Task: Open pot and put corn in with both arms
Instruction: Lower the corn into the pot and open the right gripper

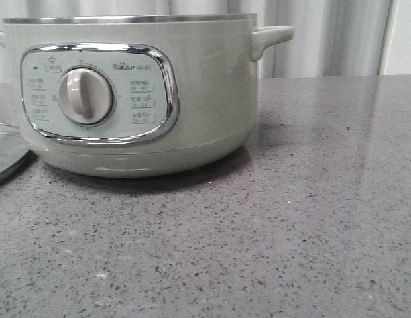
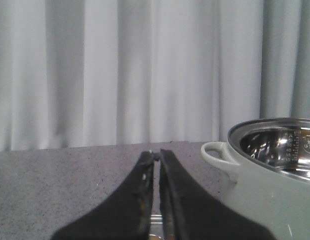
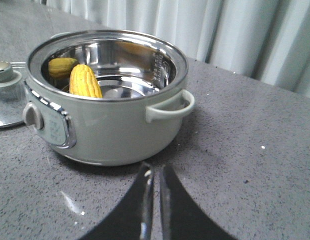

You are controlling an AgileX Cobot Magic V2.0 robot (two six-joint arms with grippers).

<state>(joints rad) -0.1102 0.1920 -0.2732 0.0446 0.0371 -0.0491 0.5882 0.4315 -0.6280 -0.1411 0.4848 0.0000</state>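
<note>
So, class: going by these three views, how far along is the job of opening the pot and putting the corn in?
It looks essentially done. The pot stands open, and its glass lid lies on the table beside it. The corn rests inside the steel bowl, its reflection showing on the wall. Nothing is in hand: the left gripper and right gripper are both shut and empty, clear of the pot. Nothing visible remains.
</note>
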